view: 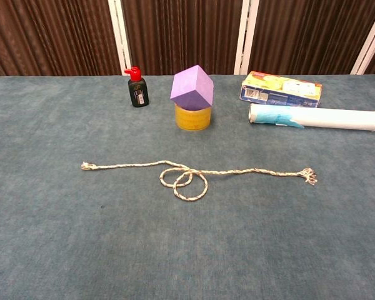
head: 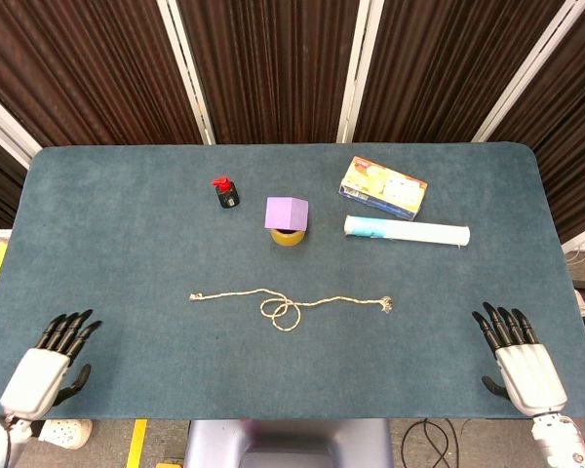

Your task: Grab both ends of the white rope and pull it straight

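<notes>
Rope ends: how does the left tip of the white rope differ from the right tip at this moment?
The left tip is a small, tight knot-like end, while the right tip is frayed into a wider tassel. In the chest view the left tip lies slightly farther up the table than the right tip. Both belong to the white rope, lie flat on the blue table, and neither is touched by a robot hand.

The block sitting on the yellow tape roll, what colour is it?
The block is purple. It shows best in the chest view, tilted on the tape roll.
</notes>
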### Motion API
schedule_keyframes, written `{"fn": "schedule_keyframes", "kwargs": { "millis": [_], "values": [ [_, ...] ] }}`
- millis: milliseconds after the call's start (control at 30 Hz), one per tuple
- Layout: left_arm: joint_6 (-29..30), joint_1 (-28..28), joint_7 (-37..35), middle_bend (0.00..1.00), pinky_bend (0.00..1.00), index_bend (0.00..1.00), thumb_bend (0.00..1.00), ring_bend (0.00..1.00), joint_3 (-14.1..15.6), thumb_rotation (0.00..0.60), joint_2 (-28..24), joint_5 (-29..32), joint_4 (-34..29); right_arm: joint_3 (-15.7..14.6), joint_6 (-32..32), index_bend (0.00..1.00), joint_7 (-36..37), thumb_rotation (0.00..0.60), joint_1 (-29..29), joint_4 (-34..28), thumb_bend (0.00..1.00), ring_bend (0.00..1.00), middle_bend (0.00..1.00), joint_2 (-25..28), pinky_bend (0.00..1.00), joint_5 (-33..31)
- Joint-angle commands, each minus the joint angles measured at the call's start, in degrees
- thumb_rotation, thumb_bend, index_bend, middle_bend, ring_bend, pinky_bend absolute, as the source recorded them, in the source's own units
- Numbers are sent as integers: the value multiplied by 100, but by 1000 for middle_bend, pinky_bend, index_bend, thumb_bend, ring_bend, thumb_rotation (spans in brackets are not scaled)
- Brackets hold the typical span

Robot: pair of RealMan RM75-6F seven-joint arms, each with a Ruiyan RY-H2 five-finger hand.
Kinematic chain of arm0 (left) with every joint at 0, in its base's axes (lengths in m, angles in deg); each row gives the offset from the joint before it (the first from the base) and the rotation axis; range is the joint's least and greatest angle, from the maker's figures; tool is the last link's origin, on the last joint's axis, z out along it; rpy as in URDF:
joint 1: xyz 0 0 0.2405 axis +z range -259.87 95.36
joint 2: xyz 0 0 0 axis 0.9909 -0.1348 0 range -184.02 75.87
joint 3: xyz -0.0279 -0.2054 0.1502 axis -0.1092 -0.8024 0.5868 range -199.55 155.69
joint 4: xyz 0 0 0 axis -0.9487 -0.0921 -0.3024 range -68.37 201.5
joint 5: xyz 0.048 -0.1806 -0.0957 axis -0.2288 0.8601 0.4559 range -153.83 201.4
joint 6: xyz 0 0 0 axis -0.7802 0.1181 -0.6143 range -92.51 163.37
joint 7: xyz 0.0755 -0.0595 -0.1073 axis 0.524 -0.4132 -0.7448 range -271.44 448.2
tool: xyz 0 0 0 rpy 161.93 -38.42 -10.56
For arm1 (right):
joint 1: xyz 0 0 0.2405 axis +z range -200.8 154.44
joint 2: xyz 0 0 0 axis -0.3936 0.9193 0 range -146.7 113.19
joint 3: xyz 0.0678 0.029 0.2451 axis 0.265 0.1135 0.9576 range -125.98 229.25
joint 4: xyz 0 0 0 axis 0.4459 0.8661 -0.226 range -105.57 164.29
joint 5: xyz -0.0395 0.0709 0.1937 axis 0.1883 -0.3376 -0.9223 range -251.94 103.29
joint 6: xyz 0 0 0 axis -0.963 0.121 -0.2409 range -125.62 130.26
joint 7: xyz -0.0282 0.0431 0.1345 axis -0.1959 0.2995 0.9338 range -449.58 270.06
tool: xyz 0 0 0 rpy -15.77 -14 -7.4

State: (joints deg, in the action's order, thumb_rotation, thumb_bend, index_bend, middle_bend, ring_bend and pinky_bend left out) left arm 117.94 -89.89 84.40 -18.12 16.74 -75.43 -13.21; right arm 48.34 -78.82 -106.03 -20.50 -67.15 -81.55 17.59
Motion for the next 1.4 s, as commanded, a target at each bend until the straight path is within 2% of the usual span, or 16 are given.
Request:
{"fn": "schedule_keyframes", "kwargs": {
  "millis": [33, 200, 267, 433, 800, 1000, 1233, 1400],
  "values": [
    [-1092, -669, 35, 18, 77, 194, 578, 0, -216, 600, -124, 411, -465, -8, -44, 0, -31, 600, -8, 56, 249, 0, 0, -23, 0, 55],
    [-1888, -1157, 537, 18, 77, 211, 525, 0, -490, 600, 126, 901, -507, 37, 112, 0, -184, 600, 28, 125, 249, 0, 0, -122, 0, -136],
    [-1881, -1269, 627, 27, 77, 232, 514, 0, -551, 600, 281, 847, -490, 24, 170, 0, -226, 600, 45, 132, 249, 0, 0, -146, 0, -152],
    [-1858, -1543, 805, 68, 95, 306, 476, 0, -693, 600, 956, 782, 120, 44, 276, 0, -295, 600, 76, 165, 249, 0, 0, -178, 0, -274],
    [-2460, -2022, 1339, 68, 96, 307, 449, 0, -968, 600, 1740, 1459, 656, 73, 467, 0, -355, 600, 150, 259, 249, 0, 0, -256, 0, -464],
    [-2820, -2296, 1486, 73, 100, 323, 445, 0, -1119, 600, 2132, 1884, 1157, 83, 456, 0, -345, 600, 159, 256, 249, 0, 0, -255, 0, -492],
    [-2736, -2392, 1690, 99, 110, 378, 444, 0, -1155, 600, 2488, 2069, 1664, 87, 481, 0, -323, 600, 173, 264, 248, 0, 0, -237, 0, -542],
    [-2669, -2420, 1606, 100, 111, 382, 444, 0, -1108, 600, 2572, 2055, 1740, 94, 491, 0, -331, 600, 182, 274, 249, 0, 0, -242, 0, -574]
  ]
}}
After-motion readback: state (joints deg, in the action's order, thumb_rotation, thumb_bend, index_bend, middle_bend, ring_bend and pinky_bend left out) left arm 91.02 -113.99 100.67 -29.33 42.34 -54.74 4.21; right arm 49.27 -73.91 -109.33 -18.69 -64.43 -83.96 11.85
